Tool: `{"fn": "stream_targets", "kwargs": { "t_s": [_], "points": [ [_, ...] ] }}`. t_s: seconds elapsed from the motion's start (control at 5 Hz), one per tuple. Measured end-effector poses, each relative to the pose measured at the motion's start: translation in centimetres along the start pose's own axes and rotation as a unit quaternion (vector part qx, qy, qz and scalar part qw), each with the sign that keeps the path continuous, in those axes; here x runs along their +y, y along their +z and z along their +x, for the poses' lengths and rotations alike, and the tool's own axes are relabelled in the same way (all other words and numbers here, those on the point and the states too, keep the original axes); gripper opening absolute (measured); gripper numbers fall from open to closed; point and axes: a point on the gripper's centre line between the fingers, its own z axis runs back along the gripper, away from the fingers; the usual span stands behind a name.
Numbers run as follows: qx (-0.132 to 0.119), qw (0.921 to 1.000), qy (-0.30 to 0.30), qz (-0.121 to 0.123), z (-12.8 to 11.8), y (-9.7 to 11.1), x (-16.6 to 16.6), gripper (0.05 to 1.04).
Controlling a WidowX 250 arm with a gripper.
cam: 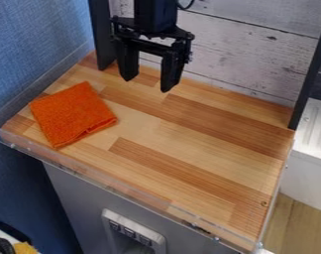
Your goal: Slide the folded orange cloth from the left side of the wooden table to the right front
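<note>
One orange cloth (73,114) is lying folded on the left part of the wooden countertop (189,144), near the clear rim (100,184). We are seeing the black gripper (148,85) hanging above the counter's back, beyond the cloth and to its right, its jaws standing apart and holding nothing.
</note>
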Motion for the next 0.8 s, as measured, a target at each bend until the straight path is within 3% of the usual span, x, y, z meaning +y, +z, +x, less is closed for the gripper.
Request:
{"fn": "stream_targets", "kwargs": {
  "t_s": [0.4, 0.8],
  "points": [
    [-0.011, 0.996, 0.088, -0.004, 0.1, -0.5, 3.6, 0.999],
    [-0.046, 0.9773, 0.207, -0.008, -1.2, -1.0, 8.1, 0.999]
  ]
}}
